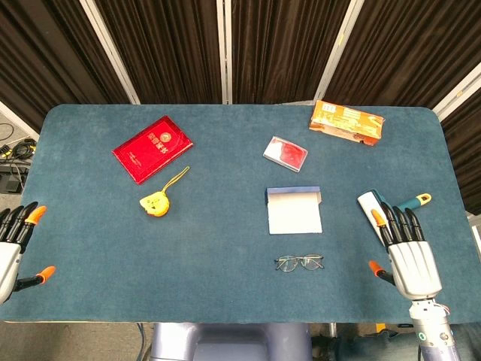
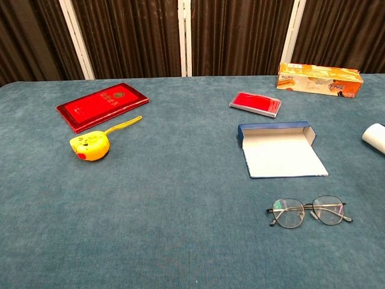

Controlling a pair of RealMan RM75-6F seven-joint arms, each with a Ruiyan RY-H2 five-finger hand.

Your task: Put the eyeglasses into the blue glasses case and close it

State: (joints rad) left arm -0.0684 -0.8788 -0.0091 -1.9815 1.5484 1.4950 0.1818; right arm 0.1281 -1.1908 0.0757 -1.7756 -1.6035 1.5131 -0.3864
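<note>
Right hand [image 1: 412, 263] hovers above the near right worktop [image 1: 225, 248] edge, fingers extended and apart, holding nothing. Left hand [image 1: 11, 244] likewise hovers above the near left edge. Eyeglasses [image 1: 299, 262] lie just before the open blue glasses case [image 1: 294, 210].

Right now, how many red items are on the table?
2. A red booklet lies at the far left, beyond the yellow tape measure. A smaller red packet lies near centre, beyond the open blue glasses case. None looks hidden.
</note>
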